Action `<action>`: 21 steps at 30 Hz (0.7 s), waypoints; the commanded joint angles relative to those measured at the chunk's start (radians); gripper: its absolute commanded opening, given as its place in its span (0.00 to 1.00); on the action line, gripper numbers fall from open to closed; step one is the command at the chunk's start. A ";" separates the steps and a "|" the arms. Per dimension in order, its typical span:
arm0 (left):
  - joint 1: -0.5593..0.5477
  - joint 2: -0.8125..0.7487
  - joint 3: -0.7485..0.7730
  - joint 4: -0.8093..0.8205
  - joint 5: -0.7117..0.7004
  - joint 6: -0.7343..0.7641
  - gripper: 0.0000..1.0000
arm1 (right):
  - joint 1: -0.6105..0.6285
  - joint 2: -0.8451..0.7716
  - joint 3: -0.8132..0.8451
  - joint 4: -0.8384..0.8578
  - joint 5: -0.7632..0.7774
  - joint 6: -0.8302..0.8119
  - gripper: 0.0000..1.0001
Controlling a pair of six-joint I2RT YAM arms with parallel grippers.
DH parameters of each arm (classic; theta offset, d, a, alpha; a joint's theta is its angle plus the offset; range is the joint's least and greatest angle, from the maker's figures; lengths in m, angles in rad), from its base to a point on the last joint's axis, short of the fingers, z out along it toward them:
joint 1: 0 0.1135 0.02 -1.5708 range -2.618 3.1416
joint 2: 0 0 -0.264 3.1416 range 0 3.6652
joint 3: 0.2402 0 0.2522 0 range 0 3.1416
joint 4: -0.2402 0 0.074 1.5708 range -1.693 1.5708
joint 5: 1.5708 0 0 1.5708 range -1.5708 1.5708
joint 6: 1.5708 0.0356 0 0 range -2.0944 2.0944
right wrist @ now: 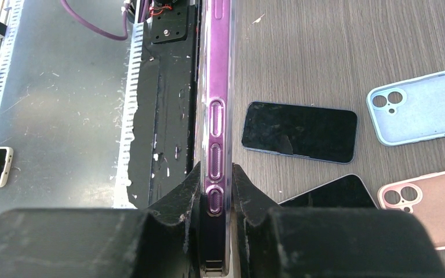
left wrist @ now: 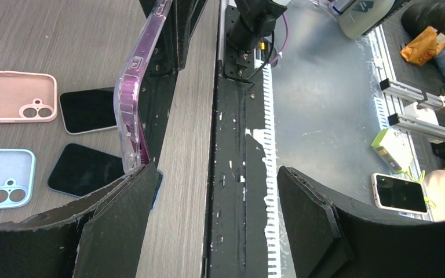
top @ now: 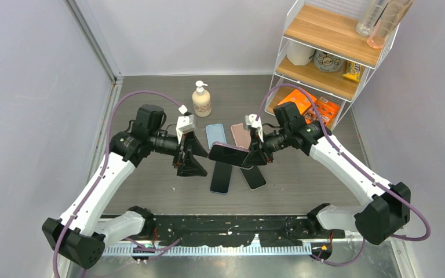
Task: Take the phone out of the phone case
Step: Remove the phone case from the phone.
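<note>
My right gripper (right wrist: 215, 174) is clamped across the long edge of the clear purple phone case (right wrist: 216, 110). Its pads sit on either side near the buttons, holding the case off the surface above the middle of the bench. The phone (top: 230, 155) sits in it, its dark face showing from above. My left gripper (left wrist: 217, 171) has its fingers wide apart at the case's free end. One finger (left wrist: 133, 197) is right at a corner where the rim bows outward, though I cannot tell if they touch.

The bench (top: 301, 185) is dark wood-grain board with a black rail (top: 226, 223) along its near edge. Flat below the held case lie a bare phone (top: 221, 178) and a second bare phone (top: 255, 177). Just beyond them, a blue case (top: 215, 135) and a pink case (top: 240, 134) lie side by side. A pump bottle (top: 201, 99) stands near the middle of the far edge. A wire rack (top: 324, 29) with wooden shelves fills the far right corner. Plain grey walls (top: 35, 87) close in the left, far and right sides.
</note>
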 commanded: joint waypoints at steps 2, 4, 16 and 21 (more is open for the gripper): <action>-0.007 0.009 -0.004 0.056 0.035 -0.025 0.83 | 0.000 -0.031 0.029 0.067 -0.057 0.008 0.05; -0.007 0.012 -0.006 0.061 0.034 -0.027 0.84 | 0.000 -0.031 0.031 0.067 -0.058 0.008 0.05; -0.049 0.047 -0.029 0.184 -0.060 -0.056 0.86 | 0.000 -0.036 0.033 0.078 -0.111 0.021 0.05; -0.078 0.064 -0.061 0.307 -0.105 -0.104 0.88 | 0.000 -0.037 0.031 0.094 -0.137 0.031 0.05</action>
